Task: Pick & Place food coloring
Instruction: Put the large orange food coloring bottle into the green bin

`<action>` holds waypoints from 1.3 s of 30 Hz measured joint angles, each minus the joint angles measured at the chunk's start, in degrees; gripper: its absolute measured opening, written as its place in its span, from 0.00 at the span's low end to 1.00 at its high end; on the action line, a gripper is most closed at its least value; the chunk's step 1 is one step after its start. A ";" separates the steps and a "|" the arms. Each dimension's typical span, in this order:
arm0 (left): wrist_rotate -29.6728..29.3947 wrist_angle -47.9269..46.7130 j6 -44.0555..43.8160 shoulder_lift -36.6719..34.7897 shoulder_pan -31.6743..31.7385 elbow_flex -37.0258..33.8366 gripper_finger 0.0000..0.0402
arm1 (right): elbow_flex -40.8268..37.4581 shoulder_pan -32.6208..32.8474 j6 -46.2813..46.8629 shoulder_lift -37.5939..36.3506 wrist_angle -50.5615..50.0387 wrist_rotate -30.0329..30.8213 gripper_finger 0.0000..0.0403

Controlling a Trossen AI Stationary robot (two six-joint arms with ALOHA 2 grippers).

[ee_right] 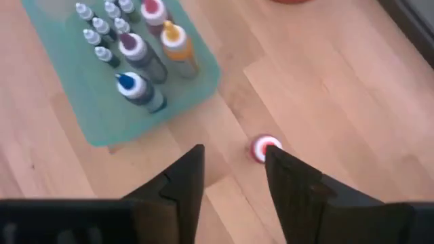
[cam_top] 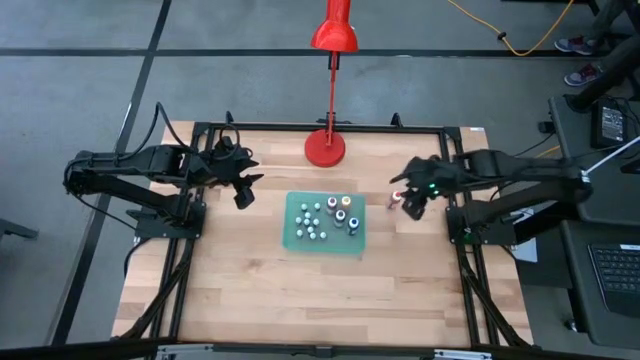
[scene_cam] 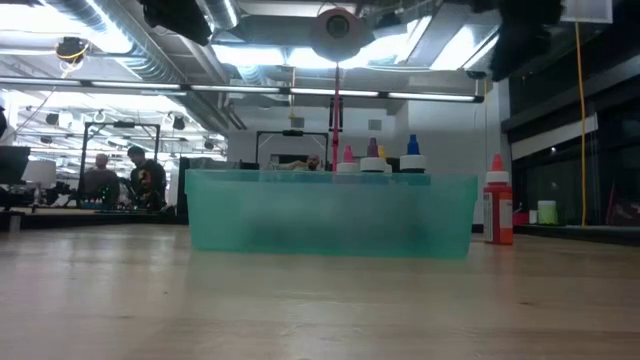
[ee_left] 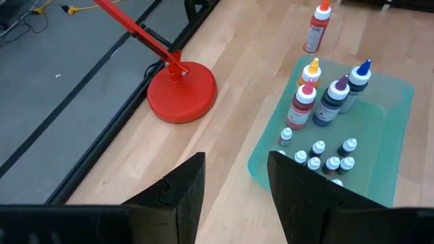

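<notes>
A shallow green tray (cam_top: pixel 300 244) sits mid-table and holds several tiny white-capped food coloring bottles (ee_left: pixel 324 160) beside taller bottles with pink, orange, purple and blue tips (ee_right: pixel 139 51). One red bottle with a white cap (ee_right: pixel 264 148) stands upright on the wood, outside the tray on its right side (scene_cam: pixel 498 212). My right gripper (ee_right: pixel 232 169) hovers open above that bottle, which shows just ahead of its fingers. My left gripper (ee_left: pixel 234 183) (cam_top: pixel 243 192) is open too, raised left of the tray.
A red lamp stands by its round base (cam_top: pixel 325 150) at the table's far edge, behind the tray, its head (cam_top: pixel 334 34) reaching past the edge. Bare wood lies between the tray and the near edge. People sit in the room beyond (scene_cam: pixel 140 178).
</notes>
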 joint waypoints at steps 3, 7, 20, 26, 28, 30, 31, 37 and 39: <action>-0.06 0.11 -0.19 0.00 0.02 0.00 0.39 | -4.43 -1.59 1.19 -5.16 0.33 -0.02 0.46; -1.62 0.22 -1.38 0.00 0.02 0.00 0.39 | -10.47 -4.79 1.66 -7.76 0.63 -0.29 0.60; -4.93 0.22 -5.34 0.00 0.02 0.00 0.39 | -20.88 -12.89 -0.78 0.51 15.66 -5.44 0.75; -5.68 0.20 -7.53 0.00 0.02 0.00 0.39 | -20.90 -14.94 -1.83 10.02 16.80 -5.38 0.75; -5.72 0.22 -8.02 0.00 0.02 0.00 0.39 | -20.90 -15.47 -2.12 12.80 16.86 -5.43 0.75; -5.84 0.20 -8.20 0.00 0.02 0.00 0.39 | -20.90 -15.62 -3.36 14.84 16.91 -5.45 0.75; -5.94 0.20 -8.47 0.00 0.02 0.00 0.39 | -20.90 -15.61 -4.03 15.51 17.05 -5.57 0.74; -6.01 0.20 -9.13 0.00 0.02 0.00 0.39 | -20.90 -15.58 -5.41 16.19 17.91 -5.76 0.60; -6.01 0.17 -9.18 0.02 0.02 0.00 0.39 | -20.90 -15.58 -6.04 15.84 18.25 -5.77 0.53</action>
